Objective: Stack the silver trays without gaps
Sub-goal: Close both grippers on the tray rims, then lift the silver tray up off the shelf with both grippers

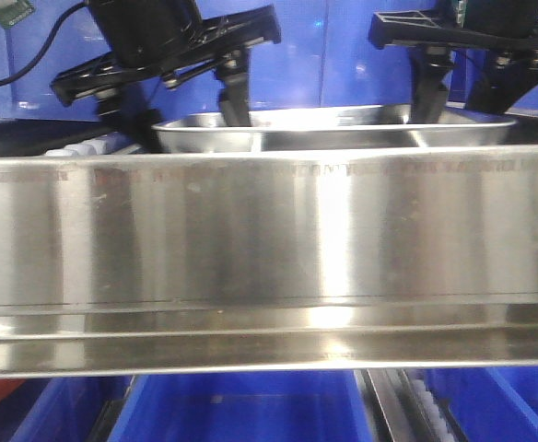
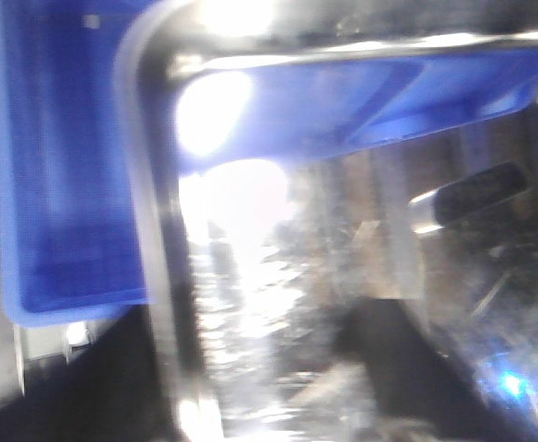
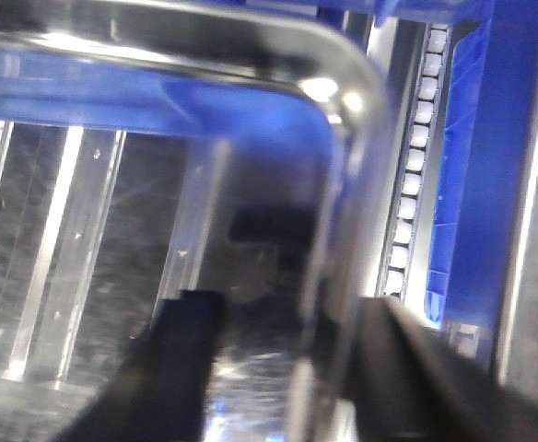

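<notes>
A silver tray [image 1: 333, 129] sits behind the steel rail, shiny, with a rolled rim; the rail hides its lower part. My left gripper [image 1: 179, 115] is open and straddles the tray's left end, one finger inside and one outside. The left wrist view is blurred: it shows the tray's rim [image 2: 158, 276] and a dark finger [image 2: 389, 359] inside the pan. My right gripper [image 1: 460, 106] is open across the right end. In the right wrist view the rim [image 3: 338, 276] runs between its two fingers [image 3: 181, 359], close to the outer one.
A long brushed-steel rail [image 1: 269, 239] crosses the front view and blocks the lower scene. Blue bins stand below it [image 1: 232, 405] and beside the tray [image 2: 57, 184] [image 3: 508, 138]. A white roller track [image 3: 416, 157] runs along the tray's right side.
</notes>
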`<action>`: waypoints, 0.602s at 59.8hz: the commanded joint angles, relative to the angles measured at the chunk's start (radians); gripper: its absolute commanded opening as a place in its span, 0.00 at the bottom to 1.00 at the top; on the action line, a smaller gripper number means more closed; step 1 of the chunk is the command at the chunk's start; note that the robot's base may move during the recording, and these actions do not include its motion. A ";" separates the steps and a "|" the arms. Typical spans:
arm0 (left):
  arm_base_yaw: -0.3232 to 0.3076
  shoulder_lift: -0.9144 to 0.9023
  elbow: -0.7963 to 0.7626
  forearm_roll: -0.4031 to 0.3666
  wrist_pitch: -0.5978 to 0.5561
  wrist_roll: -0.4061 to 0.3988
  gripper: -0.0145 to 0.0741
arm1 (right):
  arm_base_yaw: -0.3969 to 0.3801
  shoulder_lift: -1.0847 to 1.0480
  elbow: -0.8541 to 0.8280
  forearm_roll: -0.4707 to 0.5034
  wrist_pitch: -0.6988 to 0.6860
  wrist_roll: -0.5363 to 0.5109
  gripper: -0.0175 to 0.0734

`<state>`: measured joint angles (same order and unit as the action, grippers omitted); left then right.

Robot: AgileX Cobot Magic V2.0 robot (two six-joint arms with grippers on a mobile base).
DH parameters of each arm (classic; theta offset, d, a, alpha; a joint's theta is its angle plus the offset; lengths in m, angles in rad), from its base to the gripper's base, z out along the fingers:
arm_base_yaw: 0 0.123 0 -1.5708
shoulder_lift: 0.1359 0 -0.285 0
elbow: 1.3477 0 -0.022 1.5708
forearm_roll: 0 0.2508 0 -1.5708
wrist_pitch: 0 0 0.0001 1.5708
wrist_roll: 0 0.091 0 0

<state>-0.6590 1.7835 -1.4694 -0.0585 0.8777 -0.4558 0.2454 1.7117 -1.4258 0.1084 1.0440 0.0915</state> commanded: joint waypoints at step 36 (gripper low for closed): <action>-0.005 -0.064 -0.002 0.010 0.025 0.000 0.16 | -0.002 -0.001 -0.087 0.004 0.074 -0.004 0.10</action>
<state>-0.6510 1.7495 -1.4691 -0.0221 0.9212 -0.4635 0.2335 1.7130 -1.4736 0.0816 1.0995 0.1081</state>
